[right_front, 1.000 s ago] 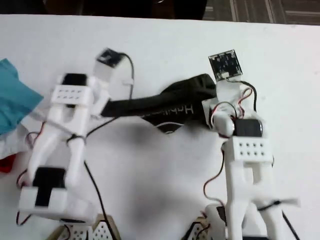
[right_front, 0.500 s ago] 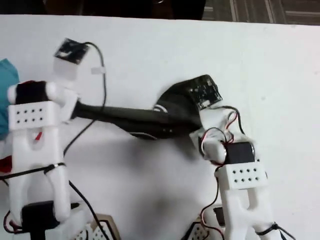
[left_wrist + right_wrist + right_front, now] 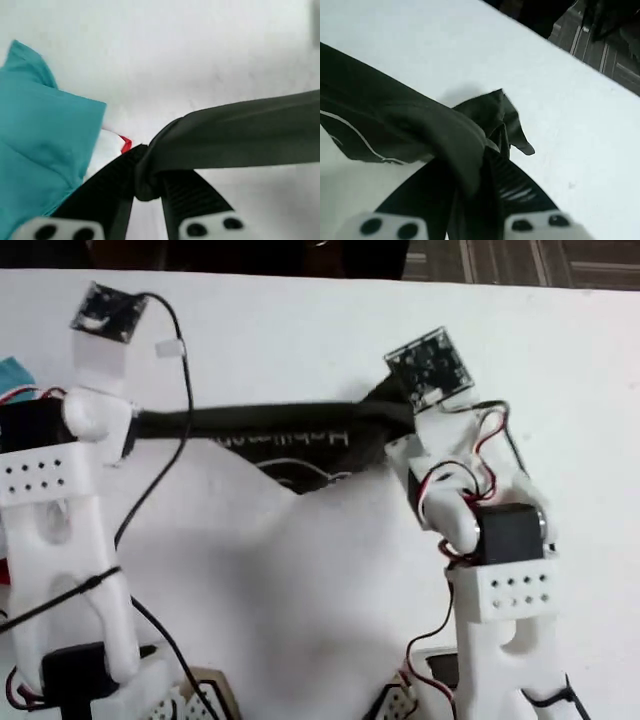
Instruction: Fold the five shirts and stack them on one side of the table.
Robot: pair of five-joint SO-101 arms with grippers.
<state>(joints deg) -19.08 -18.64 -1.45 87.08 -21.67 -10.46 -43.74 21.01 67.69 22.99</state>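
Observation:
A black shirt (image 3: pixel 270 428) with white print is stretched taut in a band between both arms above the white table (image 3: pixel 300 330). My left gripper (image 3: pixel 147 187) is shut on one end of the black shirt (image 3: pixel 240 132); in the high view that end is at the left (image 3: pixel 135 425). My right gripper (image 3: pixel 470 192) is shut on the other end of the black shirt (image 3: pixel 420 130), at the middle right in the high view (image 3: pixel 395 420). A loose part of the shirt hangs down under the band (image 3: pixel 300 465).
A teal shirt (image 3: pixel 40 145) lies at the table's left side, with a bit of red fabric (image 3: pixel 125 145) beside it. The teal shirt (image 3: pixel 15 375) peeks out behind the left arm. Dark floor lies beyond the far table edge (image 3: pixel 600 40).
Both arms have pulled apart and away from the camera side, so the bunched black shirt is now drawn out into a straight, raised band. The left arm swung further left.

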